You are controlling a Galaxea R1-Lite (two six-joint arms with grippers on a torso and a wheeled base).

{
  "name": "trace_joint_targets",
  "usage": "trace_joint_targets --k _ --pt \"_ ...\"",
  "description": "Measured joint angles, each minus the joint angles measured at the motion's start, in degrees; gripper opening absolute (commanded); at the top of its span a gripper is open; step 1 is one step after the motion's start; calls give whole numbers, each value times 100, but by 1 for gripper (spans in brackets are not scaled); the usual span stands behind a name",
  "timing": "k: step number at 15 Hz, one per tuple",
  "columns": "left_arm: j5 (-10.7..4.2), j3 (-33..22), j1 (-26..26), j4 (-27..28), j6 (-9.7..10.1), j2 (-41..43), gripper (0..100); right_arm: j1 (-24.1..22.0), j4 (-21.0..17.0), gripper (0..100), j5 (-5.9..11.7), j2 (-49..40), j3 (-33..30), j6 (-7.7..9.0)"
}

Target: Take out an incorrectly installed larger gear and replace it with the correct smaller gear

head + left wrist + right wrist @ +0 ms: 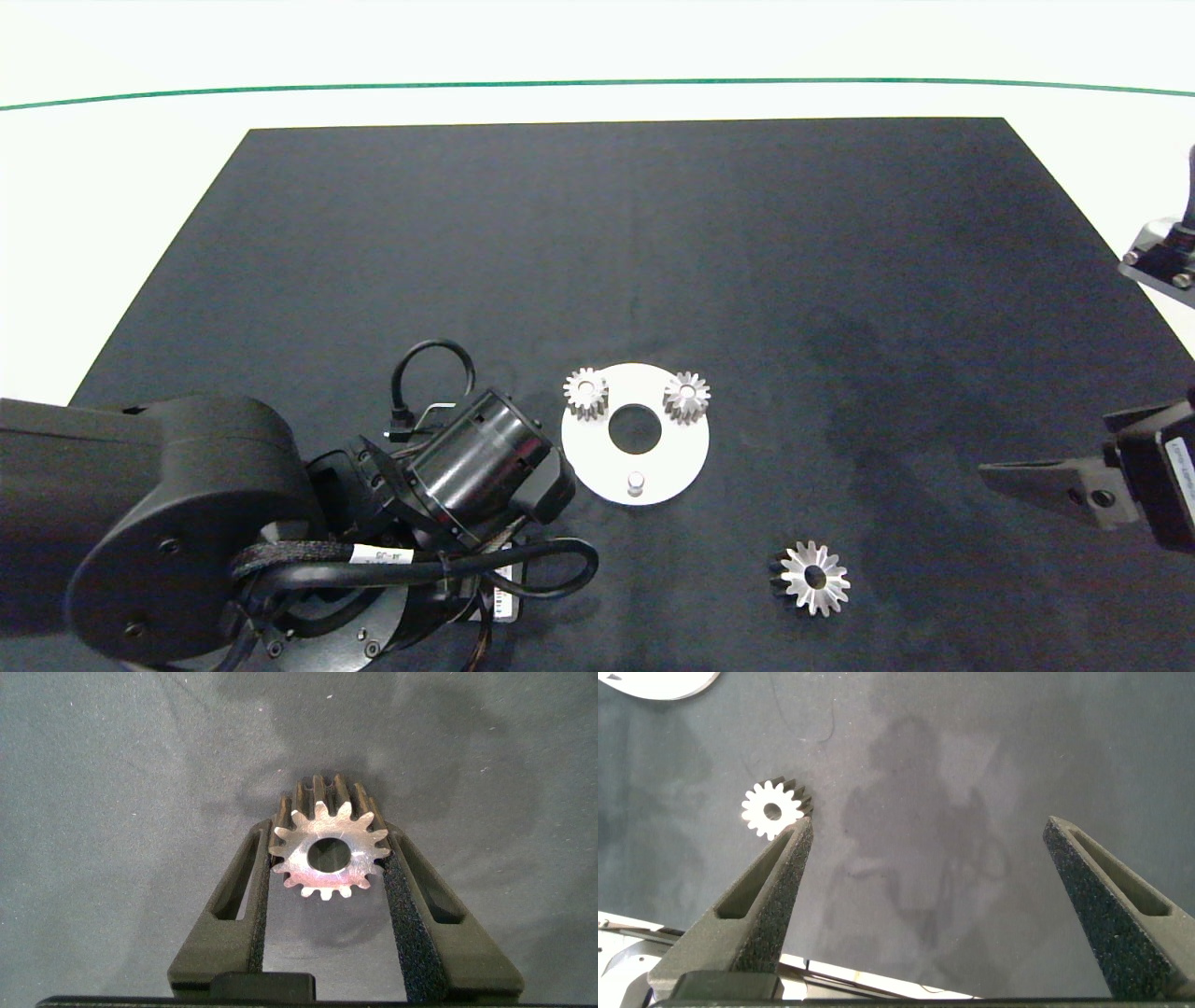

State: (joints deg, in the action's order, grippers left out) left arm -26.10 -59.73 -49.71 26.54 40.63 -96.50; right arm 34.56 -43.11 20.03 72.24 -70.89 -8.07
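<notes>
**Left gripper holds the smaller gear; larger gear lies off the plate**

The left gripper (327,859) is clamped on the smaller gear (329,854), its 2 fingers pressing the teeth from either side above the black mat (653,233). In the head view this arm sits just beside the white round plate (672,457), on its left. The plate carries 2 small gears, one (586,392) at its far left and one (686,397) at its far right, plus a bare peg (636,483) at its near edge. The larger gear (814,579) lies on the mat, apart from the plate, nearer and to its right. The right gripper (924,868) hangs wide open near the mat's right edge, holding nothing.
</notes>
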Motion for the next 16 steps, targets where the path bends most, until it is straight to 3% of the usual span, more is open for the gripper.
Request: trace_joint_targets --k 3,5,10,13,16 --pt "0 -178 -137 135 -148 151 16 13 -5 100 11 -210 -11 52" --pt "-2 -488 -243 664 -158 212 16 5 -30 100 28 -319 -15 57" --pt "-5 -1725 -461 1665 -279 188 16 -185 -49 100 48 -450 -111 77" --pt "-7 -2375 -491 1979 -453 -24 16 -352 -61 100 50 -513 -173 140" --pt "-13 -2842 -601 2159 -511 -302 16 -811 -59 100 4 -516 -332 336"
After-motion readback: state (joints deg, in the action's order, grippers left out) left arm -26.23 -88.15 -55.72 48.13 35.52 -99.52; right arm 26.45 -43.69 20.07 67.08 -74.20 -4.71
